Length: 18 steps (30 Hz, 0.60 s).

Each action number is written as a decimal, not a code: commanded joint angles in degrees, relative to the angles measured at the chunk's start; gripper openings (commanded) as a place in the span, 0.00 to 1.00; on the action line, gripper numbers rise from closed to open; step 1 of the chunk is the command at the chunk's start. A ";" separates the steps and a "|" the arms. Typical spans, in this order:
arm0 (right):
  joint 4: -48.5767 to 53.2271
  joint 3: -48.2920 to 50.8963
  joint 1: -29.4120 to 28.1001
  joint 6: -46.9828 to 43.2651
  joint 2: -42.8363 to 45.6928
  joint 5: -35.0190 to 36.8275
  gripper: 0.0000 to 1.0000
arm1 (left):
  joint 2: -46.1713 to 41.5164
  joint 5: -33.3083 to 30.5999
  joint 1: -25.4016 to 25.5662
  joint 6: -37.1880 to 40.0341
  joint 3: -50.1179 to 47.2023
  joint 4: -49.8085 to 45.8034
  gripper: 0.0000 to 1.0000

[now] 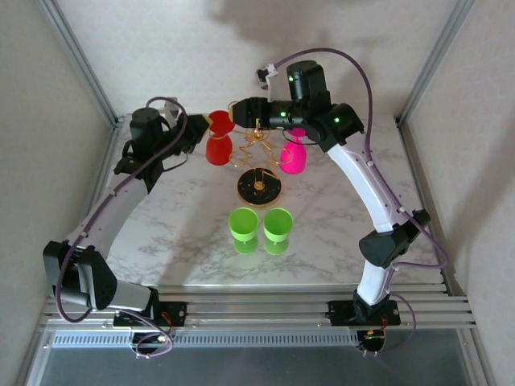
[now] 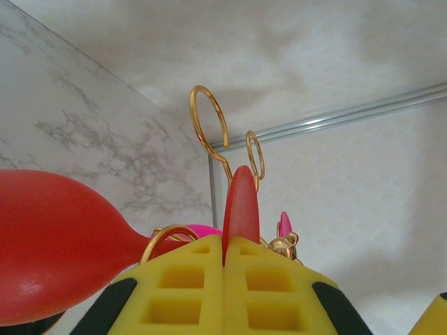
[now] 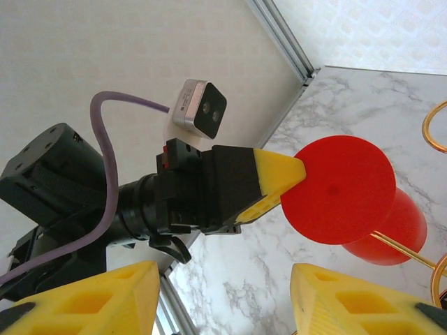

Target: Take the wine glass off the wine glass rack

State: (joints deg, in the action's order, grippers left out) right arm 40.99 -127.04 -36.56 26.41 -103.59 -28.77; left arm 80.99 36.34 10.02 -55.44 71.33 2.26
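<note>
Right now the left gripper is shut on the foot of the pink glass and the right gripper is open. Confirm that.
Wrong glass: the left gripper is shut on the foot of the red glass, as the left wrist view shows. The right gripper is open, as stated.

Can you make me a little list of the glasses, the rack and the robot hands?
red glass: upside down on the rack, left side
pink glass: upside down on the rack, right side
green glasses: two, on the table before the rack
left gripper: shut on the red glass's foot
right gripper: open, holding nothing
</note>
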 commanded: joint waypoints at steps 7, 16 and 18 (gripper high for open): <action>-1.71 0.74 0.40 0.34 1.55 -1.21 0.52 | 2.69 3.72 0.34 5.66 6.30 -3.79 0.00; -2.24 1.26 0.41 0.75 1.63 -1.39 0.52 | 4.17 4.80 0.66 9.63 9.22 -8.24 0.00; -2.50 1.53 0.38 0.87 1.71 -1.42 0.52 | 4.26 4.97 0.70 10.41 9.87 -9.32 0.00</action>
State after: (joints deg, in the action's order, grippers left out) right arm 39.99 -126.41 -36.56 26.52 -103.59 -28.80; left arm 84.93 39.57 10.35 -47.68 78.61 -5.65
